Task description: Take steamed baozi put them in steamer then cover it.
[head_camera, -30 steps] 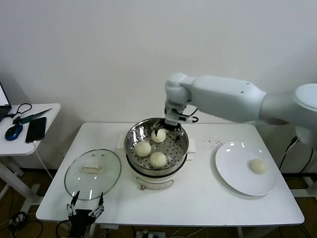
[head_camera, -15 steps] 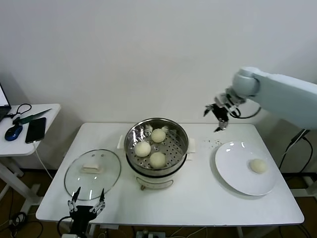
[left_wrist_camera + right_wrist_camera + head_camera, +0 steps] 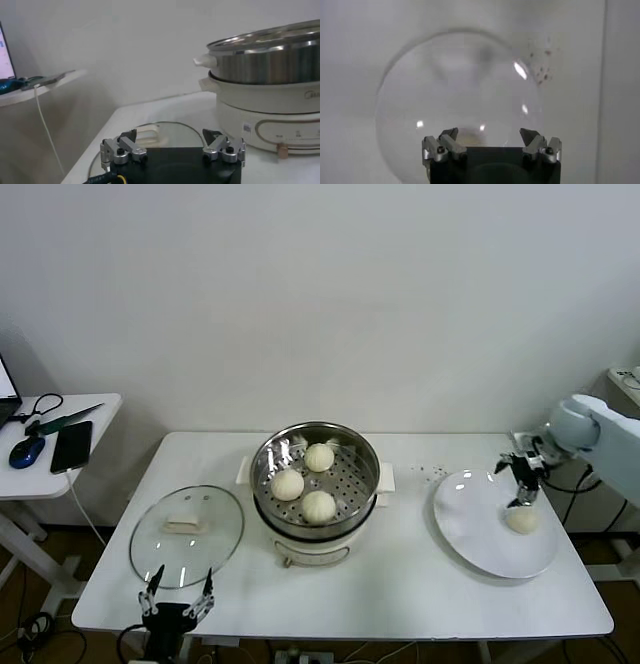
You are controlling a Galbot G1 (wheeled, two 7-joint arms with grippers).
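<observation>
The steel steamer [image 3: 316,476] stands mid-table with three cream-white baozi [image 3: 318,506] on its perforated tray; its side also shows in the left wrist view [image 3: 270,55]. A fourth baozi [image 3: 521,521] lies on the white plate [image 3: 480,529] at the right. My right gripper [image 3: 522,482] is open and empty just above that baozi; in the right wrist view [image 3: 489,134] a little of the bun [image 3: 470,135] shows between the jaws. The glass cover [image 3: 187,534] lies flat at the table's left. My left gripper [image 3: 178,601] is open and parked at the front edge near the cover [image 3: 165,132].
A side table [image 3: 60,446] at the left holds a phone, a mouse and cables. Dark specks [image 3: 432,473] dot the table behind the plate. The table's front edge runs close to my left gripper.
My right arm has swung from the steamer's back rim rightward across the table and come down over the plate's baozi. The left arm has stayed put.
</observation>
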